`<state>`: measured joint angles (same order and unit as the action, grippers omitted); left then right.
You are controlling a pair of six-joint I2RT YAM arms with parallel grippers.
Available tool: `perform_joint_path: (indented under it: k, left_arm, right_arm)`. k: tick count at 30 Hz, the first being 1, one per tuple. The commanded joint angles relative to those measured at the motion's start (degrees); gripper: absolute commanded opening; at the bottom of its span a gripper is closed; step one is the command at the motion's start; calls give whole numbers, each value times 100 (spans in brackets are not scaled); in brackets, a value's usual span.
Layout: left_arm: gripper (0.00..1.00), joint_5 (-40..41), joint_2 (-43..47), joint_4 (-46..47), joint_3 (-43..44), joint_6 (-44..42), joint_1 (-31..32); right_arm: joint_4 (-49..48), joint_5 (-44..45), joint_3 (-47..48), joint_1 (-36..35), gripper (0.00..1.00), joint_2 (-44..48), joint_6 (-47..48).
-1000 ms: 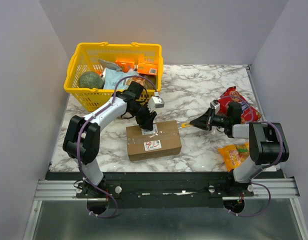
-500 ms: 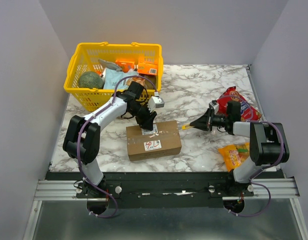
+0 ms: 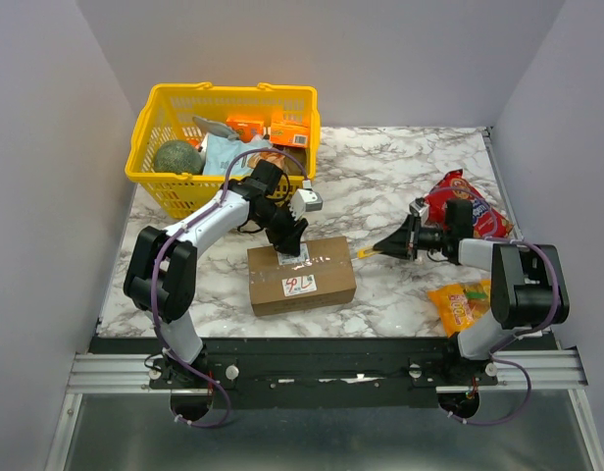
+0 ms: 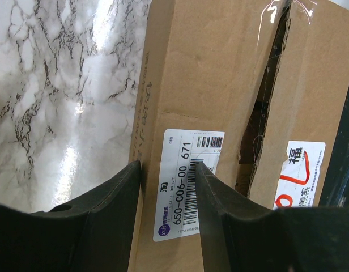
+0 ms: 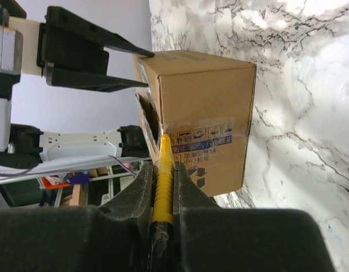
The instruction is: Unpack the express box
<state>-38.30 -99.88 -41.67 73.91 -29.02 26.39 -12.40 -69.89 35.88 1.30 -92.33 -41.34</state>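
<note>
Your right claw (image 5: 163,171) pinches a yellow tool (image 5: 165,148), the express box (image 5: 203,96) just ahead; your left claw (image 4: 167,165), part-open, touches its top.

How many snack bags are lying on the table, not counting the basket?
2. A red bag lies at the far right, partly covered by the right arm; an orange bag lies nearer, beside that arm's base. The arm could hide another.

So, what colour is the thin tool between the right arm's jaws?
The tool is yellow; the right wrist view shows it best.
</note>
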Motion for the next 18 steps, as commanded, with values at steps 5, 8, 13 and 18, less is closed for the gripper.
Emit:
perform_joint_path:
  k: [5, 8, 13, 18]
  left_arm:
    - [50, 1159, -559, 335, -237, -219, 33]
    - [50, 1194, -577, 352, -237, -219, 33]
    - [50, 1220, -594, 379, -254, -219, 33]
    - [50, 1255, -603, 388, -254, -219, 33]
  right_arm:
    - [862, -456, -46, 28, 0, 198, 654]
    - [880, -517, -72, 28, 1, 207, 680]
    - [976, -605, -72, 28, 0, 189, 750]
    - [1222, -675, -116, 28, 0, 277, 1014]
